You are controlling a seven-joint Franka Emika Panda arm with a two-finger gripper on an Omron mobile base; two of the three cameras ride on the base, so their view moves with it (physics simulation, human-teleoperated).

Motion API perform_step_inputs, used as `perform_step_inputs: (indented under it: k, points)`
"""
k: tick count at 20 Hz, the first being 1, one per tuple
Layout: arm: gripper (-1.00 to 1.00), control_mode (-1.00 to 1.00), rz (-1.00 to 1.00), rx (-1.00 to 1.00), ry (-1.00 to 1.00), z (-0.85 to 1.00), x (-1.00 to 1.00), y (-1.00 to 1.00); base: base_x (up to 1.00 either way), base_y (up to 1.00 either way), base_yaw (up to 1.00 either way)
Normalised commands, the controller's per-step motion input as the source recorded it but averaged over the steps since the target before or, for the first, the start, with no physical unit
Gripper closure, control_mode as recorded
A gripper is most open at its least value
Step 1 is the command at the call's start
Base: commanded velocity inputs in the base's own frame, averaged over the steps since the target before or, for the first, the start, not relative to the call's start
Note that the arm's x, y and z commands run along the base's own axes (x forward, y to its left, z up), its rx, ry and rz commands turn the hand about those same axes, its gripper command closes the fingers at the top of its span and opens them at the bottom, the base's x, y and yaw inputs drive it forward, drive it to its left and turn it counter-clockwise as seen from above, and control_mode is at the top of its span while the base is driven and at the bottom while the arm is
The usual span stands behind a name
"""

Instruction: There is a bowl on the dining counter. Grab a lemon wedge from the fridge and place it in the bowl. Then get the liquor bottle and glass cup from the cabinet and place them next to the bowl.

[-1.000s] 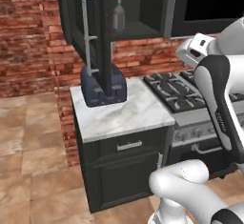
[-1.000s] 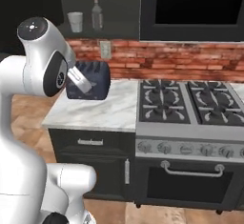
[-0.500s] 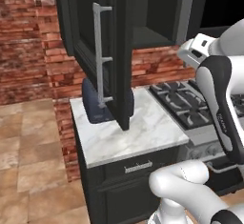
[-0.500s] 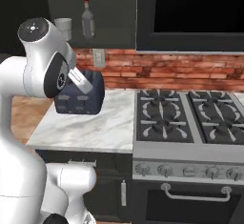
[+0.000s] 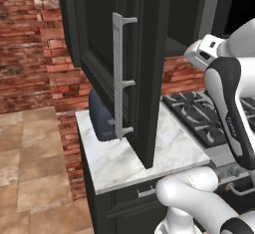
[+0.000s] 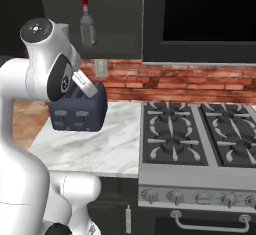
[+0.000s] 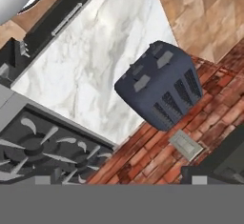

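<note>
No readable text, label, brand, number or sign appears on anything in view.

The white arm (image 6: pixel 47 74) rises folded at the elbow, wrist tipped downward, its jaws apparently spread wide

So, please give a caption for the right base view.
Liquor bottle in the open cabinet above a dark toaster on the marble worktop.
</note>
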Motion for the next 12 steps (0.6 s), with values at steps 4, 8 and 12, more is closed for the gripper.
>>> perform_step_inputs:
  k: [4,8,12]
  points:
    - [-1.00,-1.00,0.09,0.05,0.00,0.16,0.42,0.06,0.00,0.00,0.00]
    - [-1.00,-1.00,0.26,-0.03,0.00,0.39,0.69,0.35,0.00,0.00,0.00]
    - [-1.00,-1.00,0.29,-0.11,-0.09,0.44,0.74,0.57,0.00,0.00,0.00]
